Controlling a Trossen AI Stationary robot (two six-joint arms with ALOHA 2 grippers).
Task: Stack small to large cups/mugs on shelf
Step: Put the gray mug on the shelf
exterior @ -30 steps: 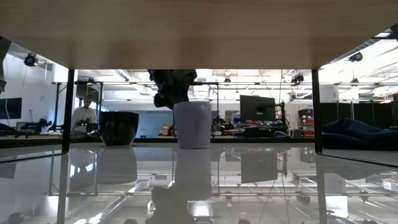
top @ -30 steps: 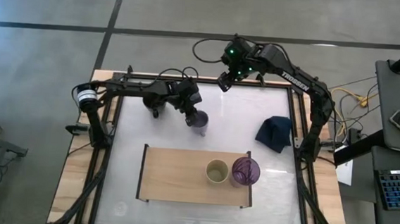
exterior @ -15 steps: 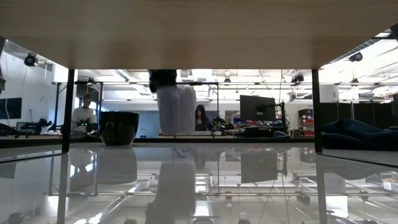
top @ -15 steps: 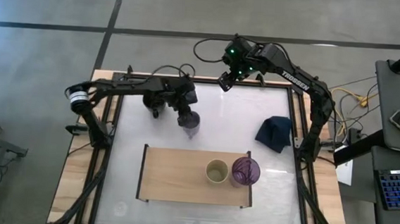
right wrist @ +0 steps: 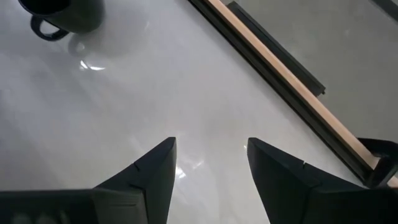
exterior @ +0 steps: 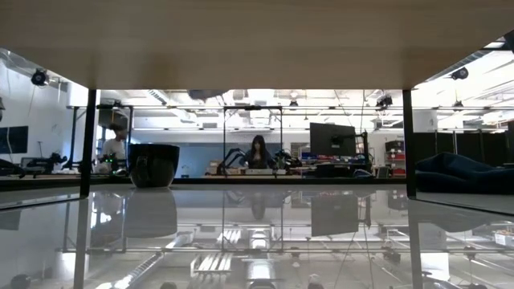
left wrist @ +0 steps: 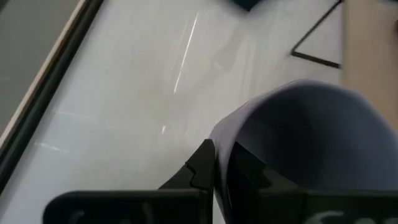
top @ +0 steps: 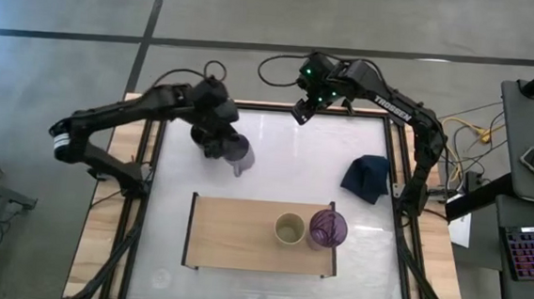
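Observation:
My left gripper [top: 230, 148] is shut on the grey-lavender mug [top: 240, 157], held above the table's far left part; its open mouth [left wrist: 311, 143] shows at the lower right of the left wrist view. The black mug [exterior: 152, 164] stands on its base on the table, mostly under my left arm in the high view. The pale cream cup [top: 289, 229] and the purple cup [top: 327, 229] stand side by side on the right half of the wooden shelf [top: 233, 234]. My right gripper [right wrist: 211, 162] hangs open over the table's far edge. My left gripper pinches the lavender mug's wall at the rim [left wrist: 225, 144], one finger [left wrist: 202, 167] outside and the other inside the mug. The fingers slant down from the table's far left. The mug is lifted clear of the table and tilted.
A dark blue cloth [top: 367, 175] lies bunched at the table's right side. The shelf's left half [top: 224, 231] is bare wood. A black frame [right wrist: 267, 62] edges the white tabletop. A person shows far behind the table in the low view.
My left gripper has lifted the lavender mug off the table and carried it up and toward the table's left edge. The mug stood on the table a second ago; now it has risen out of the low view. The black mug has stayed where it was.

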